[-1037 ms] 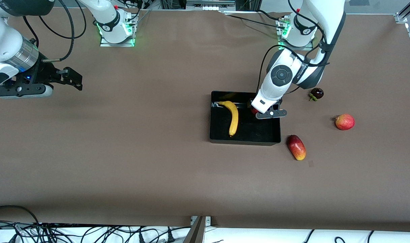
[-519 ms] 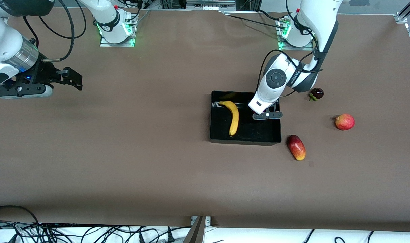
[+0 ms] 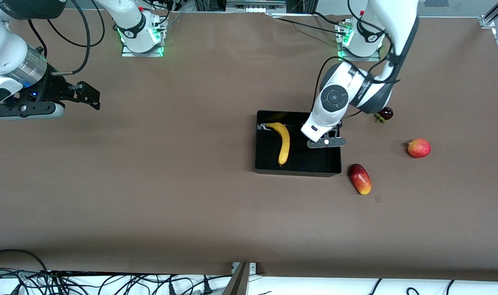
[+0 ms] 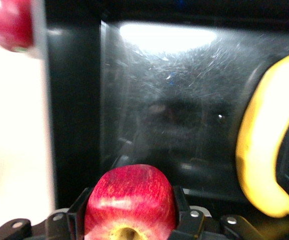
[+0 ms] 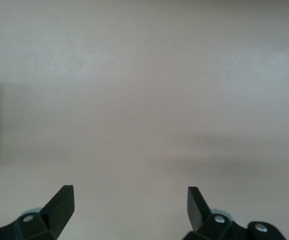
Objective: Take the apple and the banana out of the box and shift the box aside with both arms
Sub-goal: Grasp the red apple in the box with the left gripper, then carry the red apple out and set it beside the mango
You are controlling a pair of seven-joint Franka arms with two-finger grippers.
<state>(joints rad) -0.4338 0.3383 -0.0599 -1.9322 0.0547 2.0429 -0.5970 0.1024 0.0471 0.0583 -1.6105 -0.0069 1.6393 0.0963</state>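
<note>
Left gripper, clamped on the apple, hangs over the box; beside it inside lies the banana. Right gripper waits spread over brown table.

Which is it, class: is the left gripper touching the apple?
Touching. The left wrist view shows the left gripper closed on both sides of the apple, above the box.

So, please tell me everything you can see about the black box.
The black box is a rectangular open-top bin with low walls, apparently plastic, its glossy inside scratched and reflecting light. It sits flat on the brown table toward the left arm's end. A yellow banana lies inside. The left hand, shut on a red apple, is over its inside. A mango-like fruit lies beside it, apart.
</note>
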